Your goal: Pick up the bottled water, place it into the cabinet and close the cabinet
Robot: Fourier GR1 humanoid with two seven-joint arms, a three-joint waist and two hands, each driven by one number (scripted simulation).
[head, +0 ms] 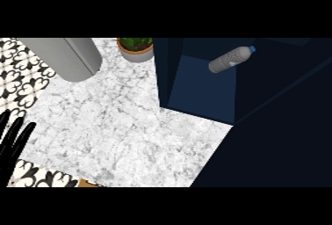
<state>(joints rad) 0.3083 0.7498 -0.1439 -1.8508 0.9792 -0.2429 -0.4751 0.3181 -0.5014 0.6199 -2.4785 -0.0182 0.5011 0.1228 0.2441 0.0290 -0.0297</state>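
The bottled water [231,59], a grey bottle with a blue cap, lies tilted inside the dark blue cabinet [198,90] at the upper right, cap pointing up and to the right. No hand touches it. The cabinet stands open, and its dark door panel [279,136] fills the right side of the view. My left hand [14,139] shows at the left edge, fingers straight and pointing up, resting far from the bottle. My right hand does not show.
A large grey cylinder [68,57] lies at the upper left of the marble counter [123,132]. A potted plant [136,48] stands at the back beside the cabinet's left wall. Patterned tiles [19,74] run along the left.
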